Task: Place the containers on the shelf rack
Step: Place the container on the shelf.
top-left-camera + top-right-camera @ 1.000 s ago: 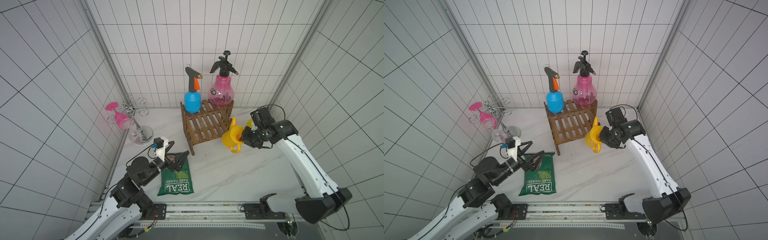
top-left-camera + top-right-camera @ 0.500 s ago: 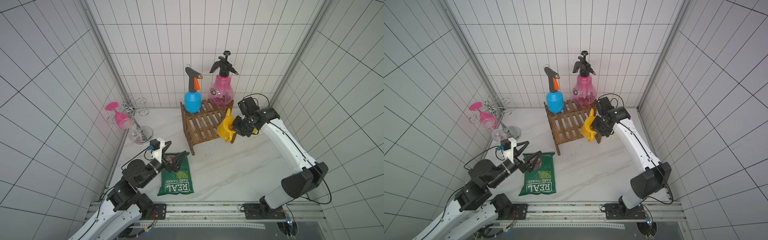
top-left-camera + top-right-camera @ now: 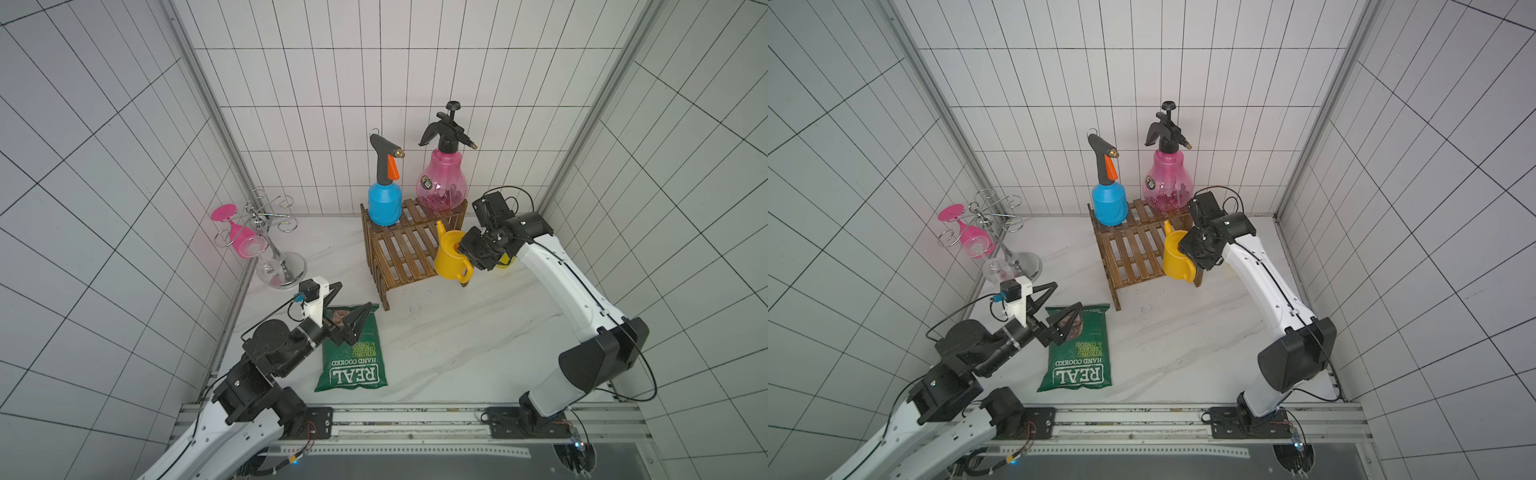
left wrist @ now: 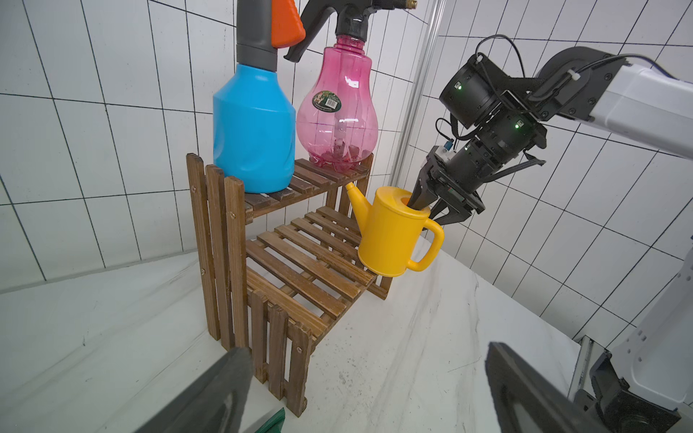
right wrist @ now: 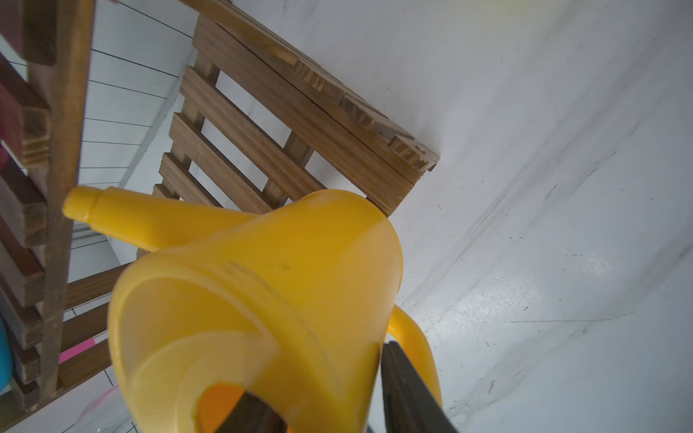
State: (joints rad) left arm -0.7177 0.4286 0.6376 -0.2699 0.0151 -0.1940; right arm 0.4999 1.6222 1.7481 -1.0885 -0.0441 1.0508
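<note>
While right gripper straddles rim, yellow watering can reached shelf rack.

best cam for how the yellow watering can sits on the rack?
Left wrist: the yellow plastic watering can shows whole, side-on, base at the lower-tier edge of the brown wooden slatted rack. Both top views see it from above, partly behind the right gripper. Right wrist: close-up, base hidden.

Small yellow spray bottle: sliver only in a top view, rest hidden behind right gripper.
Blue sprayer, pink sprayer: heads cropped at the edge, left wrist view.
Left gripper fingers: blurred, cropped.
</note>
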